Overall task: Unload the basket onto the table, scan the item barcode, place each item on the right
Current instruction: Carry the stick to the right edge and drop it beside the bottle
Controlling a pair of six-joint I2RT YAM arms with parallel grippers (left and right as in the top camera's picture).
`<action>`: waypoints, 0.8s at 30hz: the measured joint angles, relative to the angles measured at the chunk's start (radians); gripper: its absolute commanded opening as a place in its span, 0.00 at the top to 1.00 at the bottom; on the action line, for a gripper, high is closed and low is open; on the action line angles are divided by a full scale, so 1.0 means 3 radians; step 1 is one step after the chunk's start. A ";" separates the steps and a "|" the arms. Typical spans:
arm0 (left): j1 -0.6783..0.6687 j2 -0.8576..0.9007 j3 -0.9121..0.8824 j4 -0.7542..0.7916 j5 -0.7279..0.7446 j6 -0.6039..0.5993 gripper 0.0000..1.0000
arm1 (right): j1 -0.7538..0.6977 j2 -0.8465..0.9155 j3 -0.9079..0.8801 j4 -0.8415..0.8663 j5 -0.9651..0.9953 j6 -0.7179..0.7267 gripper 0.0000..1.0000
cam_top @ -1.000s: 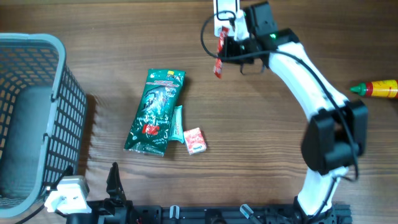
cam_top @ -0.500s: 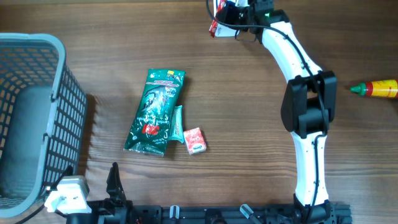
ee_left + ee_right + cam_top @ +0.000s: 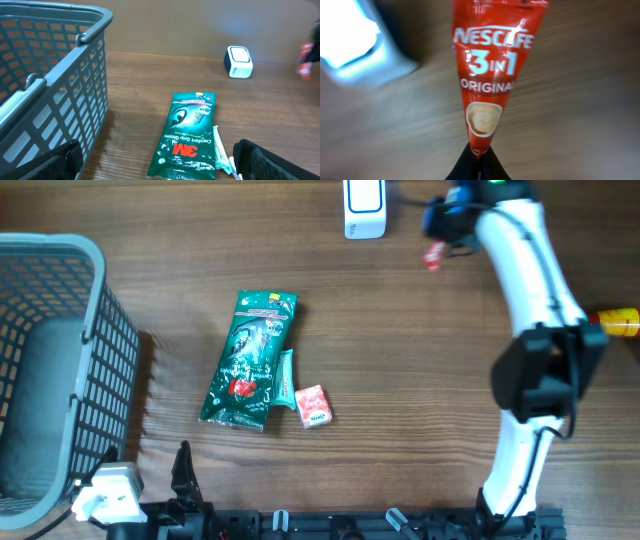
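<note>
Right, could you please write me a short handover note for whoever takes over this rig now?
Left gripper: open, holding nothing, raised at the near table edge beside the basket.
Right gripper: shut on one end of the Nescafé sachet, held just right of the scanner.
On the table: green glove pack and small red box, mid-table, no gripper on them.
Done: sachet picked up; I cannot tell whether it has been scanned.
Left: show the sachet's barcode to the scanner if needed, then probably the other items.
</note>
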 measured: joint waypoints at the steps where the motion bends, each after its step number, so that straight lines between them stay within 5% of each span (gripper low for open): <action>1: 0.0000 0.0000 0.0000 -0.0001 0.0000 0.0000 0.00 | -0.0212 -0.0032 0.0006 -0.0005 0.0080 0.0039 0.96; 10: 0.0000 0.0000 0.0000 0.0000 0.0000 0.0000 0.00 | -0.1748 0.0441 -0.0128 0.0098 0.0253 0.0109 0.88; 13: 0.0000 0.0000 0.0000 0.0000 0.0000 0.0000 0.00 | -0.1893 0.0495 -0.0134 0.0074 0.0253 0.0132 0.26; 14: 0.0000 0.0000 0.0000 0.0000 0.0000 0.0000 0.00 | -0.1901 0.0495 -0.0134 0.0062 0.0253 0.0137 0.19; 20: 0.0000 0.0000 0.0000 0.0000 0.0000 0.0000 0.00 | -0.1900 0.0390 -0.0139 -0.0134 0.0010 0.0137 0.16; 24: 0.0000 0.0000 0.0000 0.0000 0.0000 0.0000 0.00 | -0.1742 -0.0343 -0.0153 -0.0448 -0.0359 0.0046 0.14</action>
